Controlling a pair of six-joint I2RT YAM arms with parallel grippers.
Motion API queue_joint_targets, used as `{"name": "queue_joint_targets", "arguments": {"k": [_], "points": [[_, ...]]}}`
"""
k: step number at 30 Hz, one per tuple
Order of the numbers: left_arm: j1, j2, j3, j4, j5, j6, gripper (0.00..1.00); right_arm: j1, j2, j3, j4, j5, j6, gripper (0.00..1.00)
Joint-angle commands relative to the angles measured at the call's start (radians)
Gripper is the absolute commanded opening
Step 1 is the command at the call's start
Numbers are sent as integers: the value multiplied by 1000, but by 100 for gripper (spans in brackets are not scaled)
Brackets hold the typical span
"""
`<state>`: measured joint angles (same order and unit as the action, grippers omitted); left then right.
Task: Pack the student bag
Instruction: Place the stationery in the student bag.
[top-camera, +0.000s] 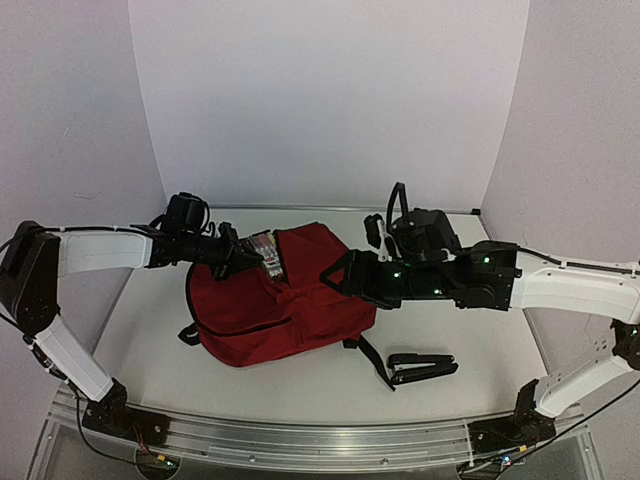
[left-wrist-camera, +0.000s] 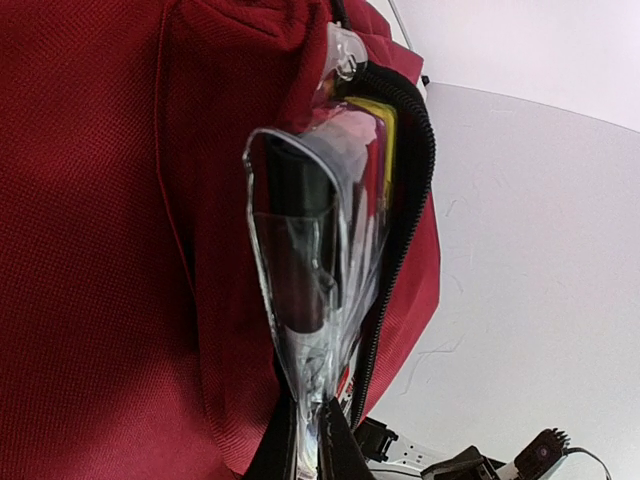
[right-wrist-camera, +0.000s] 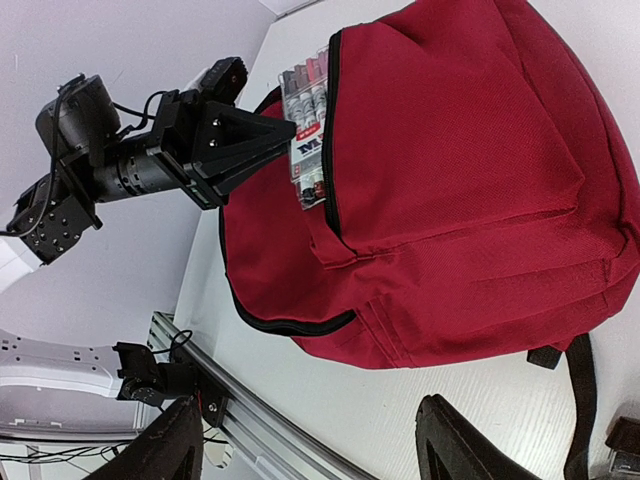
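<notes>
The left gripper (top-camera: 250, 258) is clenched on the near end of a clear pack (top-camera: 265, 248) of markers; in the left wrist view its fingers (left-wrist-camera: 335, 455) pinch the crimped plastic seam at the bottom of the picture, with dark and yellow barrels showing through the wrap. The pack's other end sits at the black zipper (left-wrist-camera: 415, 190) of the open mouth, partly tucked behind its edge. The right gripper (top-camera: 338, 272) is released, its fingers (right-wrist-camera: 450, 445) spread wide with nothing between them, poised over the right side of the student bag (top-camera: 285, 300); whether it touches the fabric cannot be told. The dark red student bag lies flat near the middle of the desk (top-camera: 150, 330), slightly toward the left edge, front pocket up, its open end turned to the far-left corner. A black strap (right-wrist-camera: 578, 410) trails from it toward the near edge. Just right of that strap, close to the near edge, lies a black stapler (top-camera: 420, 367), apart from the bag.
</notes>
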<state>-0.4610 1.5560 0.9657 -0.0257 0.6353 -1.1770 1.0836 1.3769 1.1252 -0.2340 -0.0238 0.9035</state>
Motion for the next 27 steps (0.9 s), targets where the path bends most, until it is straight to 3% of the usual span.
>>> {"name": "queue_joint_targets", "arguments": {"k": [1, 6, 18, 27], "points": [[-25, 54, 100, 2, -8, 40, 0, 7, -37, -7, 4, 23, 6, 72], [-36, 95, 120, -78, -33, 44, 0, 7, -50, -13, 1, 24, 8, 72], [-51, 19, 15, -135, -15, 35, 0, 7, -48, -9, -10, 24, 3, 72], [-56, 63, 12, -95, 15, 14, 0, 7, -61, -14, -13, 48, 7, 72]]}}
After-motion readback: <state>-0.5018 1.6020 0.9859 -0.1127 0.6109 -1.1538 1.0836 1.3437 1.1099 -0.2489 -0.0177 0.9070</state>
